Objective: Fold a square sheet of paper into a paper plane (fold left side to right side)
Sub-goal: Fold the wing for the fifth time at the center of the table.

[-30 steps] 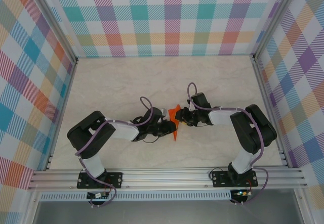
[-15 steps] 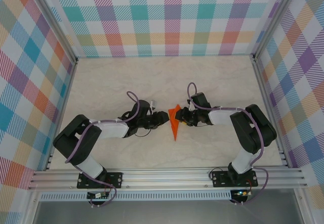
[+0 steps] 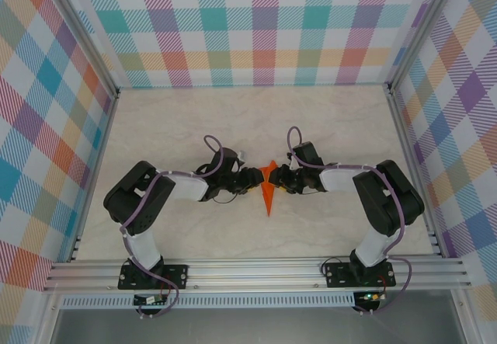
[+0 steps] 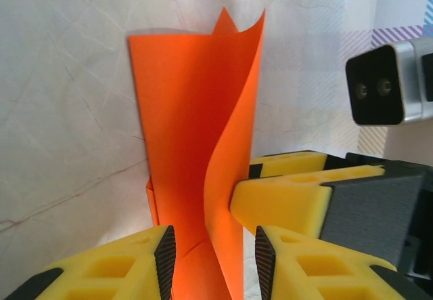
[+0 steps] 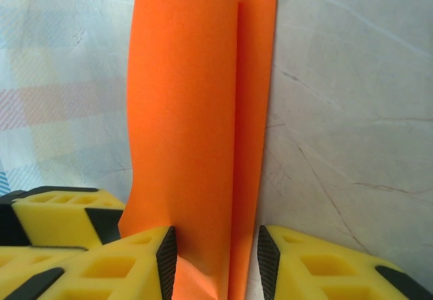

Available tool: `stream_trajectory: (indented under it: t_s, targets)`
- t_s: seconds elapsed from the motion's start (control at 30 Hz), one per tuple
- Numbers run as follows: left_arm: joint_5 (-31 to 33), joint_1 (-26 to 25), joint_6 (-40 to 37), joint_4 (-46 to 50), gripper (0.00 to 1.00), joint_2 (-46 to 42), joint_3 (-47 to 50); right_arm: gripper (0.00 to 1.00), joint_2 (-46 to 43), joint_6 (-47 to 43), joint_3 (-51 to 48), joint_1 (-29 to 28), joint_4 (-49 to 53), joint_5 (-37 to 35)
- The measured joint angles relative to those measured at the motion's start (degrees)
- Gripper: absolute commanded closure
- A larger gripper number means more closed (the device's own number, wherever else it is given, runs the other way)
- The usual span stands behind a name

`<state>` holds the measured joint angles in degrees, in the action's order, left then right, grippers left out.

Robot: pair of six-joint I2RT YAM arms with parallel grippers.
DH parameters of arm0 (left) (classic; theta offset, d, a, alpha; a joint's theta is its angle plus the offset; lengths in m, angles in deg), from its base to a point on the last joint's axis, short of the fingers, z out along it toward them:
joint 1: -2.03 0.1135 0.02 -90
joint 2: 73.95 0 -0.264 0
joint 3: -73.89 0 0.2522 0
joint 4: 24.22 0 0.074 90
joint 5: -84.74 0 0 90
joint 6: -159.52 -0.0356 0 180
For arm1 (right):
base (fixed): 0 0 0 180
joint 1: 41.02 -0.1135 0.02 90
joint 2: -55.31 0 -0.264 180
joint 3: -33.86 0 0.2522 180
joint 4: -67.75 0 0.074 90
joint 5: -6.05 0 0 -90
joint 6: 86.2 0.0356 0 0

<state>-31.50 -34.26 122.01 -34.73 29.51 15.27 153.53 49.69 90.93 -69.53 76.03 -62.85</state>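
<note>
The orange paper [image 3: 268, 194] lies near the middle of the surface [image 3: 186, 119]. It is folded to a narrow shape, and its sharp tip points toward the arm bases. Both arms reach in low from the two sides and meet at its wider far part. The left claw [image 3: 253, 179] is on its left and the right claw [image 3: 280, 179] on its right, very near each other.

From the right wrist, the paper shows a straight crease with a narrower layer on one side. It fills most of the gap between the black pads [image 5: 167, 256], which stand apart, so the right claw is not closed on the paper.

From the left wrist, one flap stands up and curls, and a yellow finger [image 4: 284, 202] of the right claw touches it. The paper passes between the left claw's pads [image 4: 165, 259], which stand half apart. Whether they press it I cannot tell.
</note>
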Motion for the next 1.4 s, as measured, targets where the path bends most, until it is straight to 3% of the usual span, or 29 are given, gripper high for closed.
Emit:
stream_trajectory:
  t_s: [0.57,1.0,1.4]
  targets:
    - [-1.05,0.07,-0.94,-0.26,0.97,4.44,-3.13,0.60,0.11,-0.07,0.33,0.00,0.55,-0.02]
    - [-0.55,0.39,-2.43,0.15,0.99,5.68,-3.87,0.58,0.09,-0.44,0.52,-0.04,0.87,0.02]
    - [-0.52,0.50,-2.84,0.15,1.00,5.68,-4.15,0.35,-4.50,-1.53,2.47,4.04,4.09,0.59]
